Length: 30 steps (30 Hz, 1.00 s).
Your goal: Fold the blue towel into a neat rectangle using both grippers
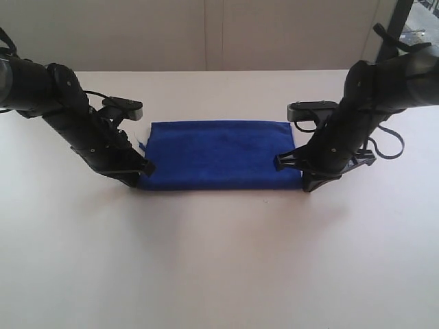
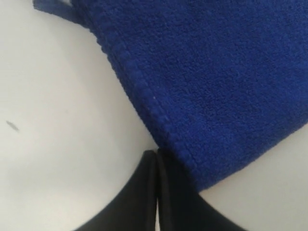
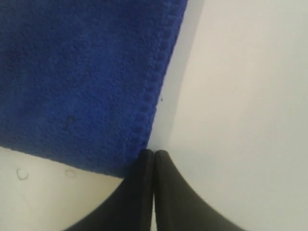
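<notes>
On the surface (image 1: 219, 260) the towel (image 1: 219, 154) is lying rectangular (likely part-folded), with the left gripper (image 2: 157, 156) and right gripper (image 3: 154, 155) pressing fingers (image 2: 137, 197) together at its near corners.

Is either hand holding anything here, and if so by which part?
Cannot tell. The left hand and right hand are both shut, each at a near corner of the towel, but no cloth shows pinched in either.

Likely robot lab bench: bare white table (image 1: 219, 274), plain wall panels (image 1: 206, 34).
</notes>
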Each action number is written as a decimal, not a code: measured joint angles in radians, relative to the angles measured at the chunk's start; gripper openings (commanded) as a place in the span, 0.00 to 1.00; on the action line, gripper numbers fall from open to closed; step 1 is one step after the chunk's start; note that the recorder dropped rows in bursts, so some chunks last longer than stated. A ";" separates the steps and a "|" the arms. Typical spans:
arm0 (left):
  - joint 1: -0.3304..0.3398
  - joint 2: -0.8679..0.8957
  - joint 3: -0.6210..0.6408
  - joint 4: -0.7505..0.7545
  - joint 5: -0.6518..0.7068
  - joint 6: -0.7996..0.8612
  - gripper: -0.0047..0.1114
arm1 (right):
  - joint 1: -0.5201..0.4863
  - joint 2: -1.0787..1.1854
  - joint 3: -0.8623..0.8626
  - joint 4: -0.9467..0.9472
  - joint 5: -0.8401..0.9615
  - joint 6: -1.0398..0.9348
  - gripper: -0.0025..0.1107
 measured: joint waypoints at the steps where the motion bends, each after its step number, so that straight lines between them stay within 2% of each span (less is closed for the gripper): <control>1: 0.000 0.000 0.000 0.000 0.000 0.000 0.04 | 0.002 0.000 0.000 0.000 0.000 0.000 0.02; 8: 0.000 0.000 0.000 0.000 0.000 0.000 0.04 | 0.002 -0.002 0.000 -0.027 -0.014 0.010 0.02; 19: 0.002 -0.006 0.000 0.012 0.083 -0.007 0.04 | 0.002 -0.056 0.000 -0.092 -0.025 0.070 0.02; 30: 0.002 -0.006 0.000 -0.046 0.121 0.013 0.04 | 0.002 -0.056 0.000 -0.093 -0.048 0.080 0.02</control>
